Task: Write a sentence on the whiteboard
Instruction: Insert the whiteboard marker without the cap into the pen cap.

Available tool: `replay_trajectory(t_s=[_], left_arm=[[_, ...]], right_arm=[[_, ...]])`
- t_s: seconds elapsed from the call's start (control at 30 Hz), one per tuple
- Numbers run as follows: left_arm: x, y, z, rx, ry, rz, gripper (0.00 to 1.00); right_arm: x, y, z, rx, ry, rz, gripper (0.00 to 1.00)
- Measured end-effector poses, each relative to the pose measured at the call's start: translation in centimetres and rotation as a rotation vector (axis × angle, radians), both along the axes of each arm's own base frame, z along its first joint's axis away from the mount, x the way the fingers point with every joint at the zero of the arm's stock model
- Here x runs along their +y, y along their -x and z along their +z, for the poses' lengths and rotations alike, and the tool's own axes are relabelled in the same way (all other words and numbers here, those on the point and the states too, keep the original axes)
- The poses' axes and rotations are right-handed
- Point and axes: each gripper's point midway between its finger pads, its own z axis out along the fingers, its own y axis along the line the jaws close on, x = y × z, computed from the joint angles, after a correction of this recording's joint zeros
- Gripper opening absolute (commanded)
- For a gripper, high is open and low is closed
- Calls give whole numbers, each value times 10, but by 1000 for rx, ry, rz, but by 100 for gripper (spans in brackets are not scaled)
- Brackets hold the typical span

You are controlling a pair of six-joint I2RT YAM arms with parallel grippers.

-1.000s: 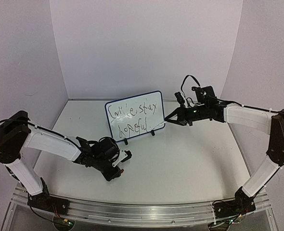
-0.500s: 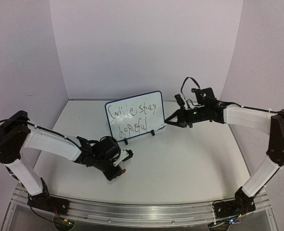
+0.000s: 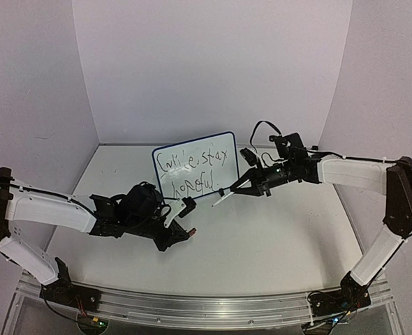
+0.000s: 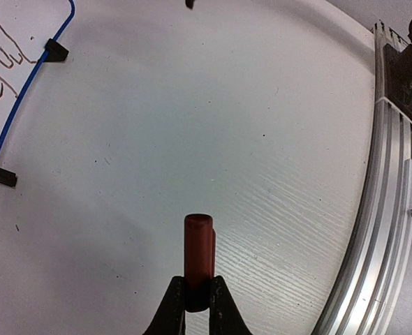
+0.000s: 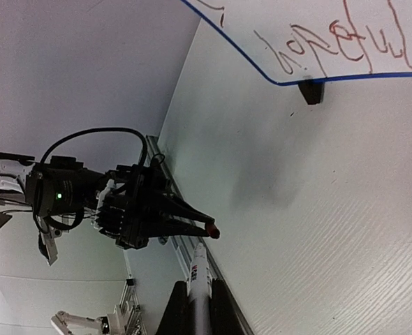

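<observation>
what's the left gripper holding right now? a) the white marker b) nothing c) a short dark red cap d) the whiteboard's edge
c: the left gripper is shut on a short dark red cap; the white marker is in the right gripper.

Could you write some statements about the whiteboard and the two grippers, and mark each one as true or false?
1. The whiteboard stands upright. True.
2. The left gripper is empty. False: it is shut on a dark red cap.
3. The right gripper holds a white marker. True.
4. The marker tip touches the whiteboard. False: it is apart from the board and points toward the cap.
5. The sentence is written in two lines. True.
</observation>
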Motion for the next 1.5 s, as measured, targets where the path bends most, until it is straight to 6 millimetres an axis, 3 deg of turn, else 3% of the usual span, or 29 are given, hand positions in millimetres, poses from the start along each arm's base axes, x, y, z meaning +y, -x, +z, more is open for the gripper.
replay_trajectory(t_s=[0.33, 0.63, 1.17, 1.5], left_arm=[[-13, 6, 27, -10, 133, -41, 0], [-14, 8, 42, -19, 183, -43, 0], [-14, 10, 44, -5, 194, -50, 0], [-15, 12, 44, 2, 197, -58, 0]], right_arm=[[17, 32, 4, 92, -54, 128, 0], [23, 38, -5, 120, -45, 148, 0], [31, 41, -19, 146, -22, 164, 0], [34, 38, -16, 138, -27, 166, 0]])
